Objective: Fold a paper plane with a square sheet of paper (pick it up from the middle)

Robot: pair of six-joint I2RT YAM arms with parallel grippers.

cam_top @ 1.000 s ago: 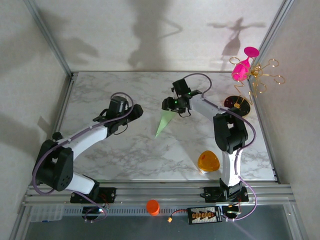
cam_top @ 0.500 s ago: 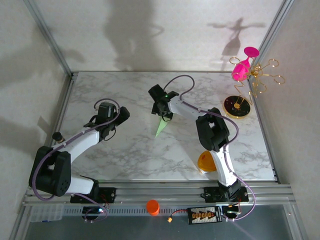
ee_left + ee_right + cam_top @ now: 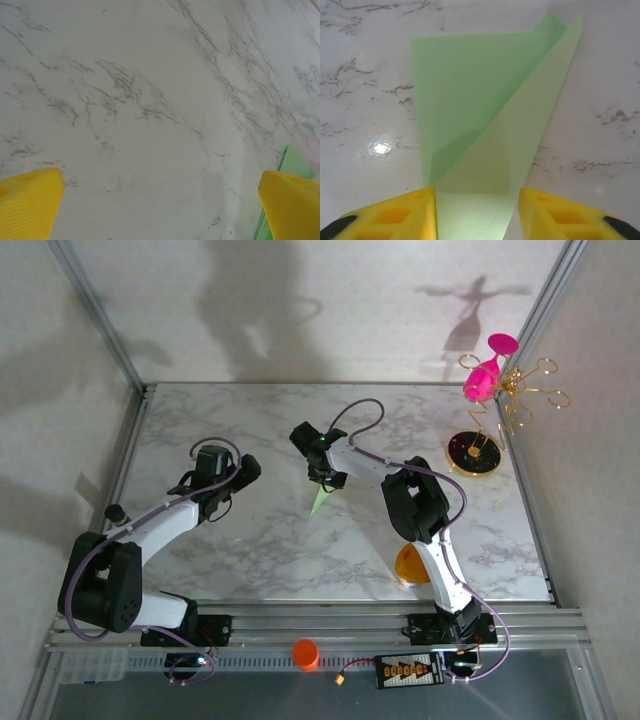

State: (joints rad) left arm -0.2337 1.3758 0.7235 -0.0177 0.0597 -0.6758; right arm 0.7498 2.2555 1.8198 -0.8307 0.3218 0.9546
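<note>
As the half-open right gripper straddles the paper plane without gripping it, closing could crumple its creases; the left gripper gapes empty.

The left arm and right arm each consist of white links joined by black joint housings. A lavender cable runs along each arm. The fingers are yellow moulded plastic with recessed pockets. A green indicator is lit on the right wrist.
</note>
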